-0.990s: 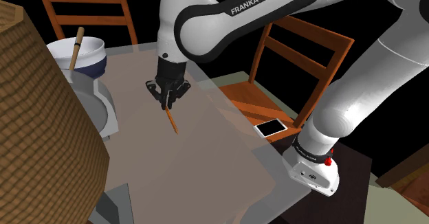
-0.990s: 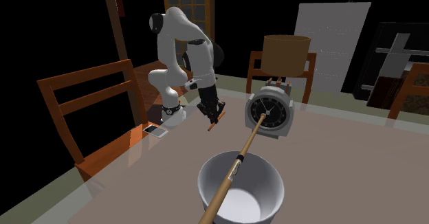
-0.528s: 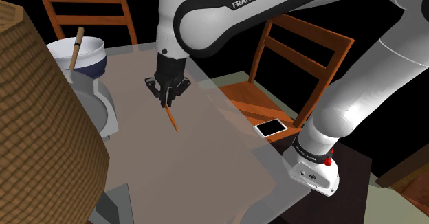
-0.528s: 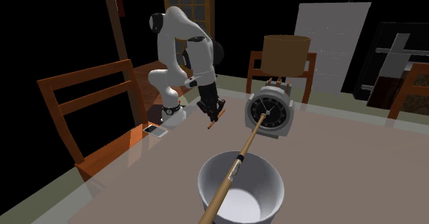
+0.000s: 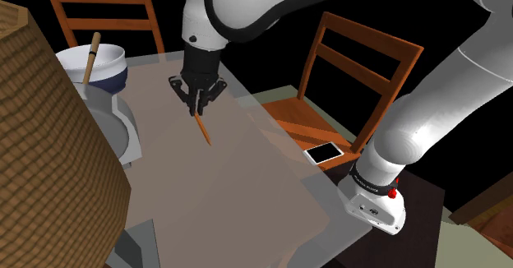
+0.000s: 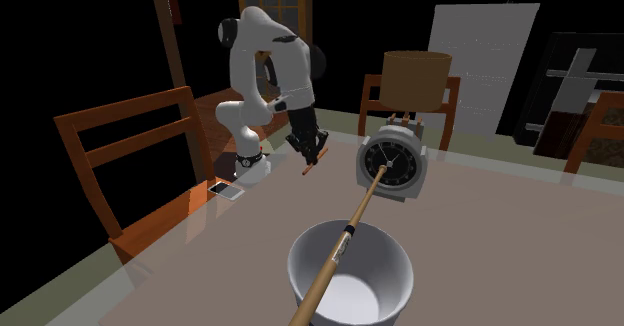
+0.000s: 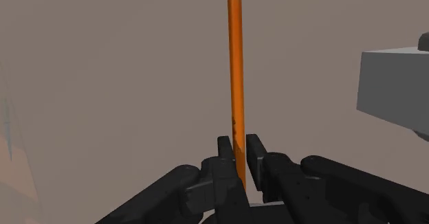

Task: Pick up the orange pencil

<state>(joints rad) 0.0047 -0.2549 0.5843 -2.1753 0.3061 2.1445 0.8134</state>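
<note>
Pinching orange pencil (image 7: 235,71) near its middle betw. gripper (image 7: 239,154) fingers, raise slow & vert. to avoid slip/swing over table (image 5: 247,168).

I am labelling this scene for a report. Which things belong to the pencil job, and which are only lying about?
Job:
- pencil
- gripper, shut on the pencil

Lying about:
- bowl with a stick in it
- clock
- basket
- phone
- chair
</note>
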